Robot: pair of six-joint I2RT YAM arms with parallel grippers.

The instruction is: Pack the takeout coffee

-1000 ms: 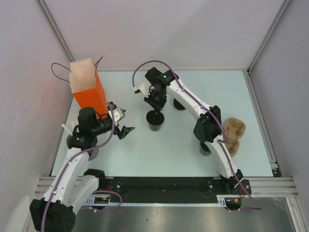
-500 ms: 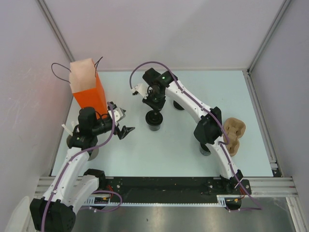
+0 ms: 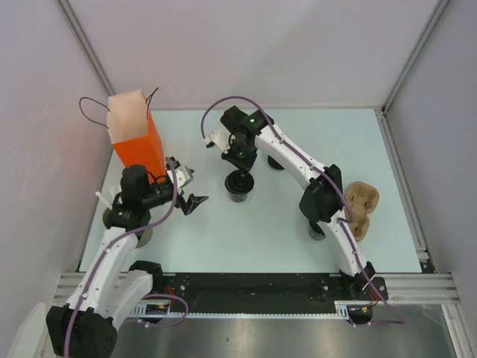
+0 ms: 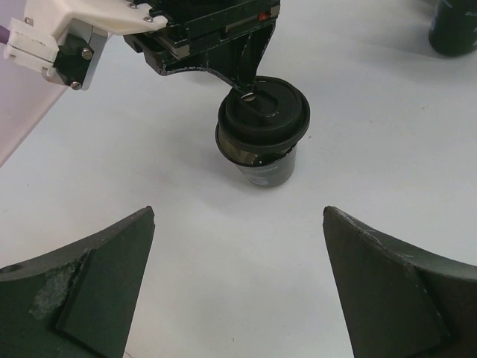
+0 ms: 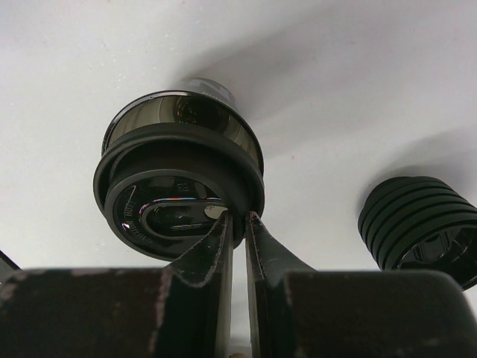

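Note:
The takeout coffee is a small black cup standing mid-table, also in the left wrist view and the right wrist view. Its black lid lies askew on the cup, with the cup's glossy rim showing beside it. My right gripper is shut on the lid's rim, one finger inside the lid and one outside; from above it hangs right over the cup. My left gripper is open and empty, high over the table to the cup's left.
An orange paper bag stands open at the back left. A brown cardboard cup carrier lies at the right. Another black cup stands under my right arm. A ribbed black thing sits just right of the coffee.
My right wrist has shifted slightly left and back, still gripping the lid over the cup. The left arm has not moved.

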